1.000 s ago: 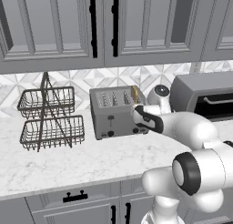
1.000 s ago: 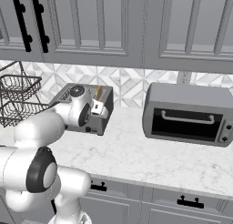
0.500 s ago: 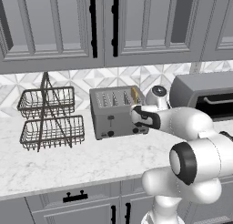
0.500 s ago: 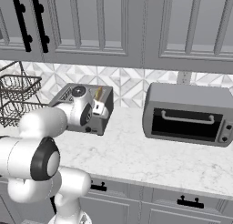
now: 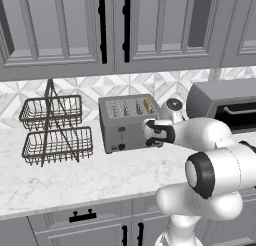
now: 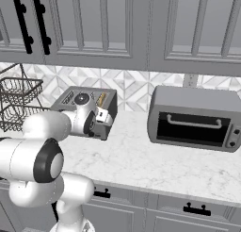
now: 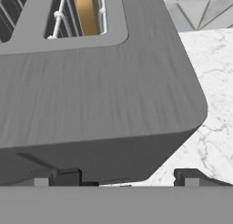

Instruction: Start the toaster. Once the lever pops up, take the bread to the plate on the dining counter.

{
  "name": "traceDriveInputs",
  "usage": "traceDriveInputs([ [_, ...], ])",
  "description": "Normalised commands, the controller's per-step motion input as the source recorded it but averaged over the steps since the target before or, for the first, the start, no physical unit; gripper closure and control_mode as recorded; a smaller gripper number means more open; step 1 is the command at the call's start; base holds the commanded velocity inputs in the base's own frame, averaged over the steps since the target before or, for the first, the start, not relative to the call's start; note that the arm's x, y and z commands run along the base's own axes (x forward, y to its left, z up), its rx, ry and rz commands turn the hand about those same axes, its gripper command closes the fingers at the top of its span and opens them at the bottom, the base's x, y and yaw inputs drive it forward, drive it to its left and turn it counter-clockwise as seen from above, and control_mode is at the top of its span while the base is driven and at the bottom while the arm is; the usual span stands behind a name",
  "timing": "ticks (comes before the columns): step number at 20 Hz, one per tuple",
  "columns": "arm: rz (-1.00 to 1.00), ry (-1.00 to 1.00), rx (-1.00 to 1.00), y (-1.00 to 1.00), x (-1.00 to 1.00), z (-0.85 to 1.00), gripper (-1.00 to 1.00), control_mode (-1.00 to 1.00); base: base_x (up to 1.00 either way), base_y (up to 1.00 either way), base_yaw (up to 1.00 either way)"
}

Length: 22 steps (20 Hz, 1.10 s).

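Observation:
The grey toaster (image 5: pixel 125 121) stands on the kitchen counter against the backsplash. The golden bread (image 5: pixel 148 106) sits upright in its rightmost slot, seen too as the bread (image 6: pixel 100 100) and close up as the bread (image 7: pixel 86 11). My gripper (image 5: pixel 148 135) is open at the toaster's front right corner, level with its front face, and hides the right lever. The left lever (image 5: pixel 121 129) and a dark knob (image 5: pixel 121 146) show. In the hand view the toaster (image 7: pixel 100 95) lies just ahead, with my gripper (image 7: pixel 125 180) straddling its lower corner. The plate and the dining counter are out of view.
A two-tier wire basket (image 5: pixel 55 132) stands left of the toaster. A dark toaster oven (image 6: pixel 195 118) sits to its right on the marble counter (image 6: pixel 141 160). Wall cabinets (image 5: pixel 110 30) hang overhead. Open countertop lies in front of the toaster.
My hand has crept left and slightly down, closer to the toaster's front right corner. The jaws stay open and the bread has sunk lower into its slot.

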Motion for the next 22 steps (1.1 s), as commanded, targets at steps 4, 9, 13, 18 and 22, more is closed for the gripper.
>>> traceDriveInputs([
  [4, 0.00, 0.00, 0.00, 0.00, 0.00, -0.21, -1.00, -1.00, 0.00, 0.00, 0.00],
  [9, 0.00, 0.00, 0.00, 0.00, 0.00, -0.22, -1.00, -1.00, 0.00, 0.00, 0.00],
  [13, 0.00, 0.00, 0.00, 0.00, 0.00, -0.13, -1.00, -1.00, 0.00, 0.00, 0.00],
  [18, 0.00, 0.00, 0.00, -0.02, -0.01, -0.10, -1.00, -1.00, 0.00, 0.00, 0.00],
  [22, 0.00, 0.00, 0.00, -0.08, -0.06, -0.11, -1.00, -1.00, 0.00, 0.00, 0.00],
])
